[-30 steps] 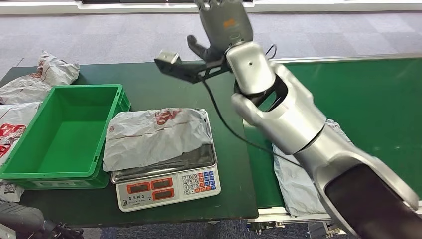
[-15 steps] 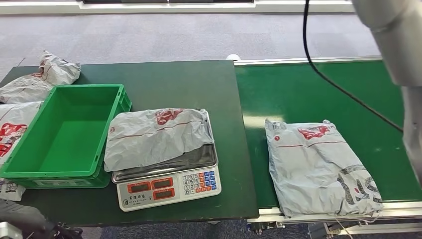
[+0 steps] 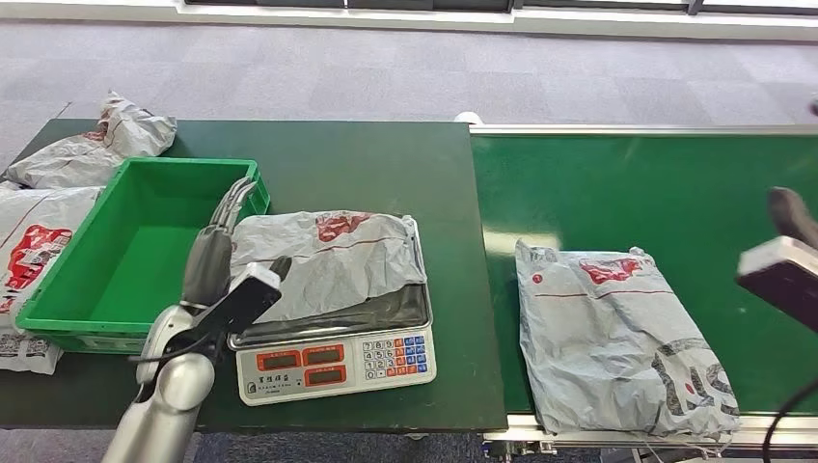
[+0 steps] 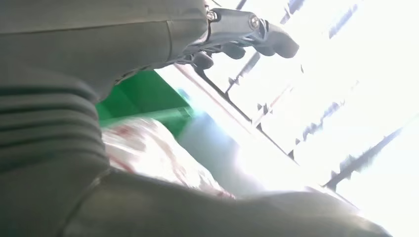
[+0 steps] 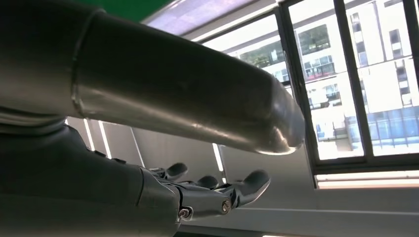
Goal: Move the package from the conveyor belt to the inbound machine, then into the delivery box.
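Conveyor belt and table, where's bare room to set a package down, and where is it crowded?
The green bin is empty inside. The dark table is bare behind the scale, and the conveyor belt is bare beyond the package lying on it. Crowded: the scale, covered by a package with the left hand beside it, and the table's left edge with bags.

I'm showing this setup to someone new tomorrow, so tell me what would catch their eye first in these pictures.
Probably the crumpled grey package draped over the weighing scale at the middle of the dark table, with the robot's left hand raised just beside it. Next, the bright green box standing empty to the left of the scale. Then a second grey package lying on the green conveyor belt at the right.
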